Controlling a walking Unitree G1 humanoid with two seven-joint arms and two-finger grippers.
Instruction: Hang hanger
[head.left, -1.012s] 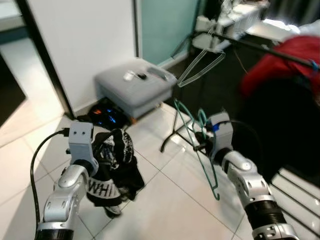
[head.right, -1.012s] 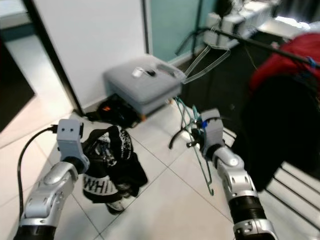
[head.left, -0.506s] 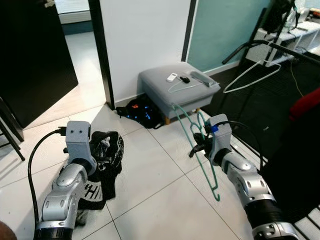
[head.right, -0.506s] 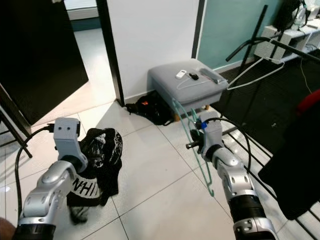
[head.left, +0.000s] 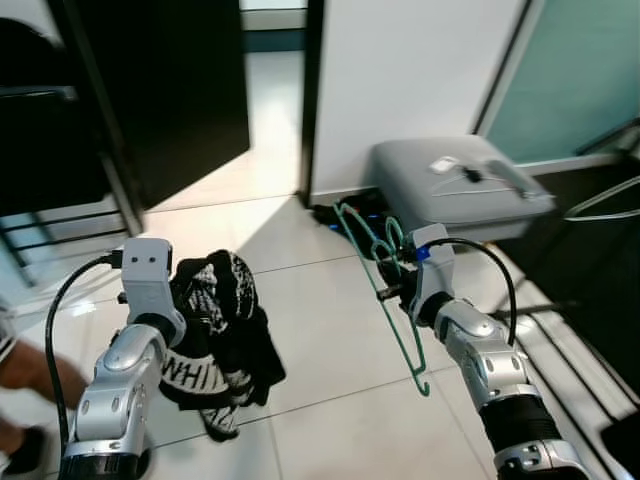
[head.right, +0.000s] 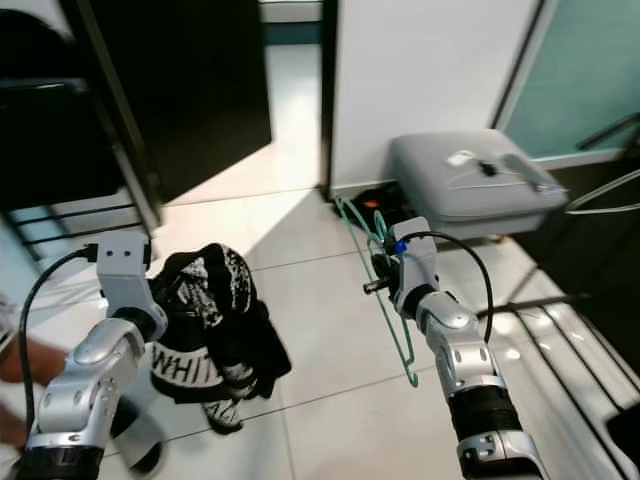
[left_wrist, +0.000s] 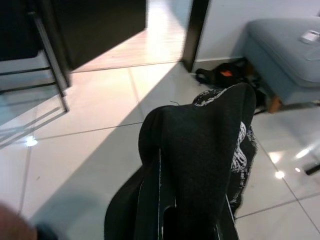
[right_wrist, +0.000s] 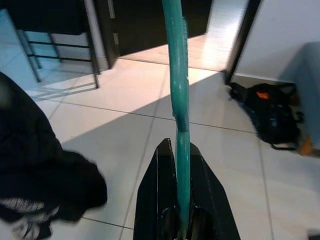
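Right gripper (head.left: 392, 272) is clamped tight on the green hanger (head.left: 385, 290), both black fingers (right_wrist: 160, 200) pinched either side of the teal bar, and the hanger hangs out in front of the robot above the white tile floor (head.left: 320, 320), its hook end up near the gripper and its long lower arm trailing down toward the tiles. Over on the other side, the left gripper (left_wrist: 187, 220) is closed on a black garment with white lettering (head.left: 215, 335), the cloth bunched and draped right over the fingers so it spills down beside the silver forearm. Ahead sits a grey padded stool (head.left: 455, 190) with a few small items on top, against the white wall (head.left: 400, 70), and a black bag (right_wrist: 272, 115) lies on the floor just beside it. A dark doorway (head.left: 170, 80) opens to the left. A person's leg and shoe (head.left: 20, 400) show at the left edge of the head view.
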